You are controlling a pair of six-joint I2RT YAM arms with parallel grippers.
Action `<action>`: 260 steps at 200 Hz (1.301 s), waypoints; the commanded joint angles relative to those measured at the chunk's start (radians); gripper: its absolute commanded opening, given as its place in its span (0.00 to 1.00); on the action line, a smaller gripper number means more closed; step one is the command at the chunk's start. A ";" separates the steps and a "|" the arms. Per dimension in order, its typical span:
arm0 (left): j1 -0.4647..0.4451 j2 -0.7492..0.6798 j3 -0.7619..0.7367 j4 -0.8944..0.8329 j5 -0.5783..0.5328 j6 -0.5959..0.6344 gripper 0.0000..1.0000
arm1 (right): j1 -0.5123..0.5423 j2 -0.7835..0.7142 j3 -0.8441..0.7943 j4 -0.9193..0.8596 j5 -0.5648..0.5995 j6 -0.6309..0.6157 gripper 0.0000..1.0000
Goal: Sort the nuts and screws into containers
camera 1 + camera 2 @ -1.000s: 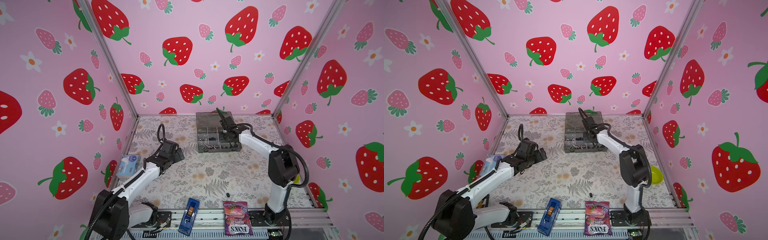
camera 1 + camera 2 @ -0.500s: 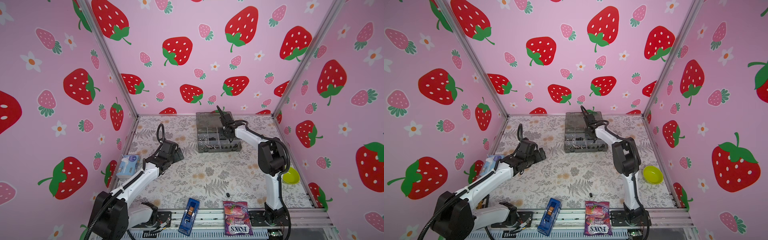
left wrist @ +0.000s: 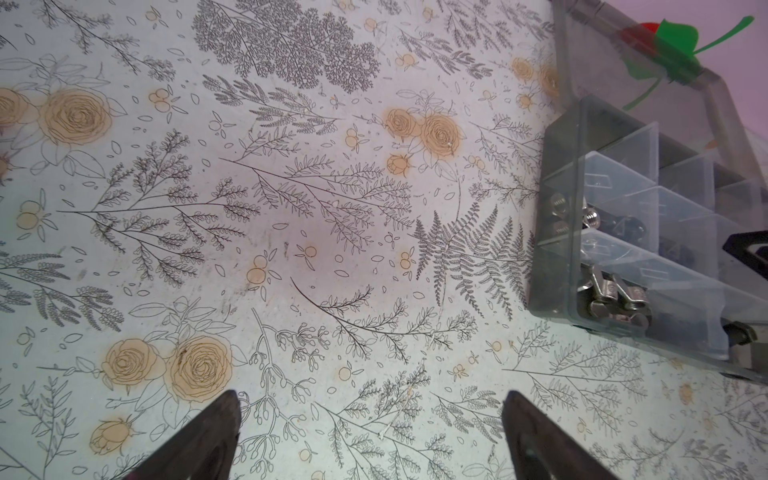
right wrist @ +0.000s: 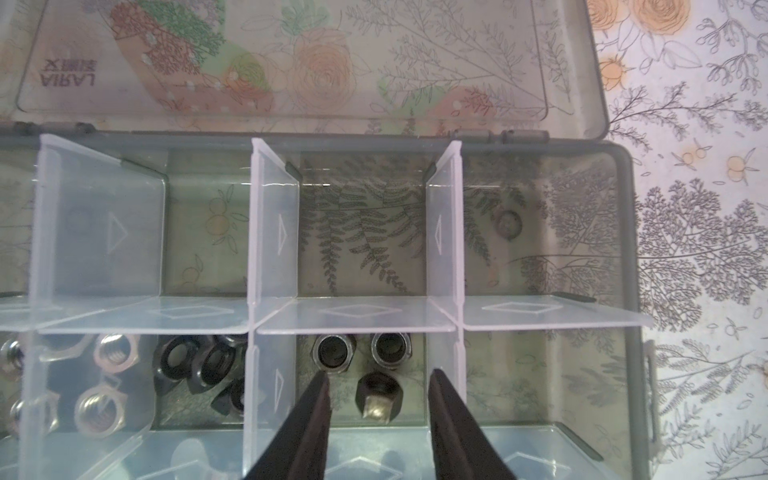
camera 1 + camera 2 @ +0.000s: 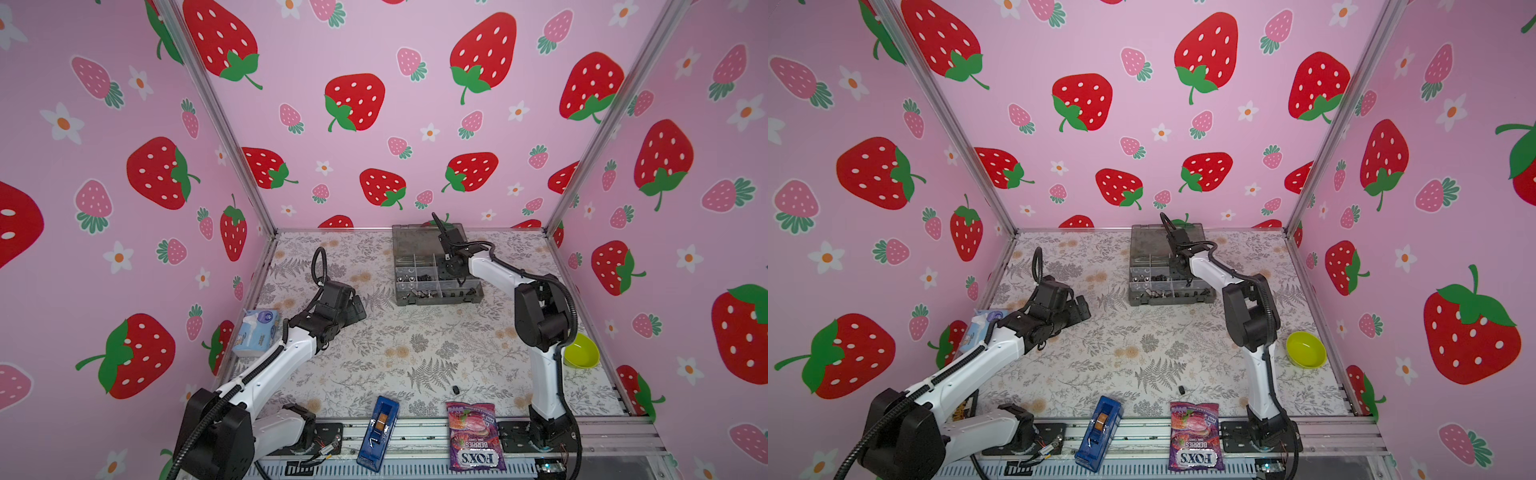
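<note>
1. Nuts: three lie in one middle-row cell of the organiser box. One nut sits between the fingers of the right gripper, whose jaws are parted with a gap on either side, pinching nothing.
2. Left gripper is spread wide and empty, hovering over the table just beside the box.
3. Risk: my right fingers look low in the cell, one close to the clear divider. A skewed lift could snag it or flick that nut into the neighbouring cell.
4. Risk: a loose black piece lies near the candy bag; it is too small to tell screw from nut. A sloppy pinch could shoot it toward the front rail.
5. Versus a second ago: right jaws have widened, right elbow has pulled up, and the green bowl is now uncovered. Left arm and loose piece are unchanged.
</note>
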 commanded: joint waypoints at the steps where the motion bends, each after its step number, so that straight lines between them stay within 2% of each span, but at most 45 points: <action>1: -0.002 -0.021 0.002 -0.026 -0.035 0.010 0.99 | 0.004 -0.063 -0.006 -0.018 0.002 -0.007 0.42; 42: -0.001 -0.026 -0.001 -0.030 -0.039 0.009 0.99 | 0.044 -0.211 -0.106 -0.029 0.016 0.016 0.44; 78: -0.002 -0.041 -0.005 -0.033 -0.041 0.001 0.99 | 0.111 -0.381 -0.269 -0.068 0.033 0.071 0.45; 120: -0.002 -0.038 -0.009 -0.026 -0.032 -0.006 0.99 | 0.223 -0.576 -0.480 -0.168 0.035 0.209 0.45; 173: -0.002 -0.035 -0.018 -0.008 -0.007 -0.023 0.99 | 0.373 -0.749 -0.676 -0.294 -0.024 0.416 0.45; 209: -0.002 -0.033 -0.023 -0.015 -0.008 -0.044 0.99 | 0.495 -0.808 -0.786 -0.270 -0.127 0.519 0.47; 260: -0.002 -0.039 -0.024 -0.031 -0.016 -0.057 0.99 | 0.624 -0.769 -0.863 -0.256 -0.188 0.567 0.48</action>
